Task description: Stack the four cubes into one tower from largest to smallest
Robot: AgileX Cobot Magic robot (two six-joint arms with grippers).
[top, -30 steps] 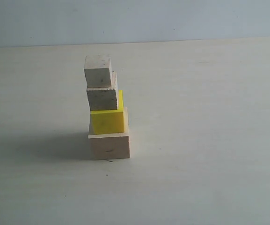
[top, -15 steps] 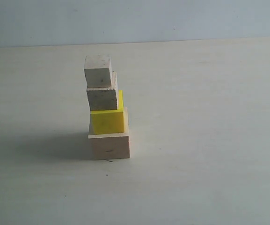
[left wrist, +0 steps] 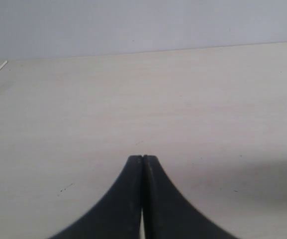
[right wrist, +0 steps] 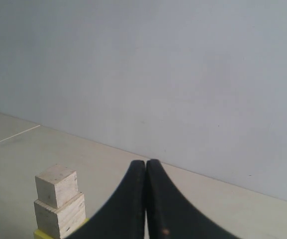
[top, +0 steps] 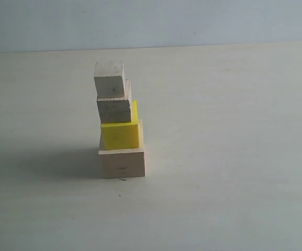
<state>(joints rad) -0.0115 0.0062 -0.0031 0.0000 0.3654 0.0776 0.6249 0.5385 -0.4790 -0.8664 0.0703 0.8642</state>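
**A:** What are the arms doing?

**B:** The left gripper [left wrist: 143, 158] has its fingers pressed together on nothing, over bare table [left wrist: 58, 124]. The right gripper [right wrist: 146, 162] is the same, empty, with the tower's top at the lower left of its view.

**A:** And the cubes?

**B:** All four stand in one tower [top: 118, 120], left of centre in the exterior view. The largest pale wood cube [top: 122, 163] is the base, then the yellow cube [top: 120, 136], the smaller pale wood cube [top: 114, 109] and the smallest whitish cube [top: 109, 79]. Behind is a plain wall [top: 203, 21].

**A:** Finished, then?

**B:** I judge so. The order is right and nothing touches the tower. The upper two sit shifted leftward, so at most a straightening remains.
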